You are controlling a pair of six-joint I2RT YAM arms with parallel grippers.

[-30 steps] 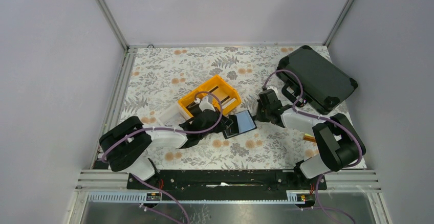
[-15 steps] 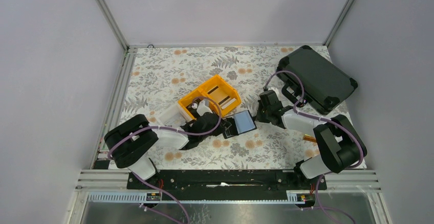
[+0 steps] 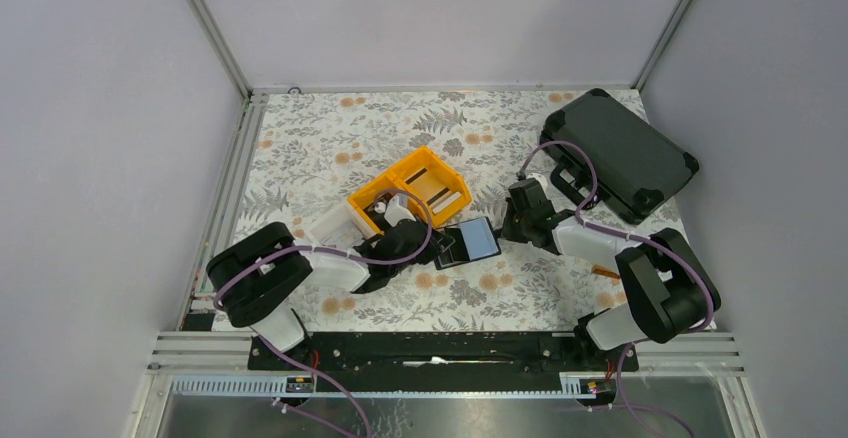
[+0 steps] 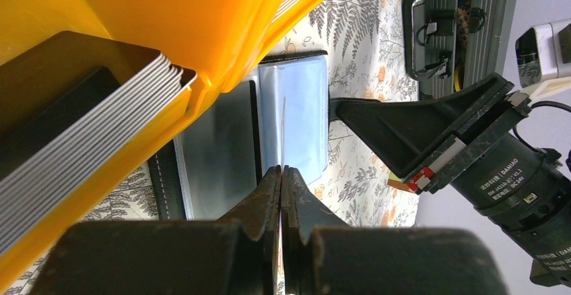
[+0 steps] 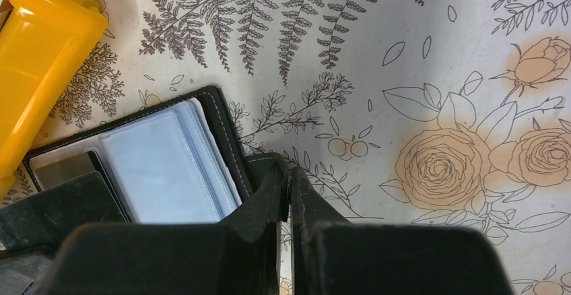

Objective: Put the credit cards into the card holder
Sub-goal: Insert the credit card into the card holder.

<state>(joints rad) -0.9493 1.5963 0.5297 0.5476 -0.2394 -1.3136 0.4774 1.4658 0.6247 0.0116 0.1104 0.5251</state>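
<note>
Black on the outside and light blue on the inside, the card holder (image 3: 468, 242) lies opened flat near the middle of the flowered desk (image 5: 438, 52), with its clear pockets turned upward. The yellow bin (image 3: 410, 190) stands just beside it at about 10 o'clock and, in the left wrist view, hangs over one corner of it. At the 8 o'clock side of this bin there is a white bin (image 3: 333, 224). Inside the yellow bin a stack of silvery credit cards (image 4: 81, 140) stands on edge, packed closely together. The left end effector (image 4: 282, 170) comes to the card holder from 8 o'clock. Its jaws are pressed together on one credit card (image 4: 283, 126), which the left wrist camera sees only as a thin pale line. This card stands upright over the blue pocket. I cannot tell if its far edge already touches the pocket. The right end effector (image 5: 288, 174) meets the card holder at its 3 o'clock border. Its jaws are closed, and the small black tab of the card holder seems to be pinched between them. A large black hard case (image 3: 620, 153) rests at the 2 o'clock corner of the desk, well apart from the card holder.
</note>
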